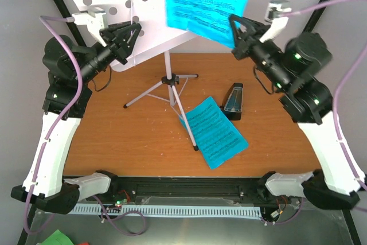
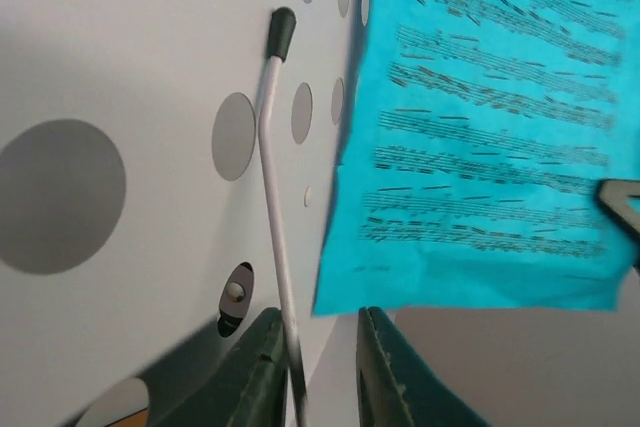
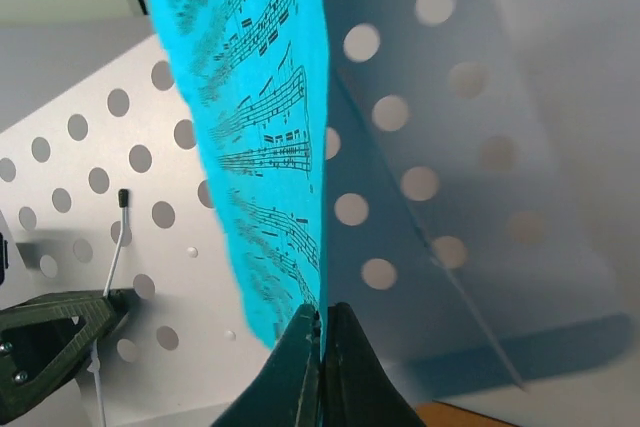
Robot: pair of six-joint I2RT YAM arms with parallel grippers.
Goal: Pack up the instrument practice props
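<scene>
Jaws on your right gripper (image 3: 320,327) are pressed together on the lower edge of a cyan sheet (image 3: 255,127). It is thin paper printed with black staves, seen almost edge-on from that wrist. The sheet is held out in front of the desk (image 3: 445,137) of the stand (image 1: 167,78), a flat white panel punched with round holes (grey wall shows through them).

Your left gripper (image 2: 318,325) has its two dark green jaws apart. A thin white rod (image 2: 272,207) runs up between them, close against the left-hand one; you cannot tell whether it touches. The rod is bent, has a black cap at its tip, and lies along the desk face just beside the sheet's left edge.

From above, both grippers sit high at the desk, the left at its lower left and the right at the sheet's lower right corner. Below them, the stand's slim pole and three spread legs rest on the brown table (image 1: 114,142). A second sheet (image 1: 215,133) lies flat there, with one leg's foot reaching its left edge. The metronome (image 1: 232,100), a small dark pyramid, stands just beside that sheet's far right corner, well apart from both grippers.
</scene>
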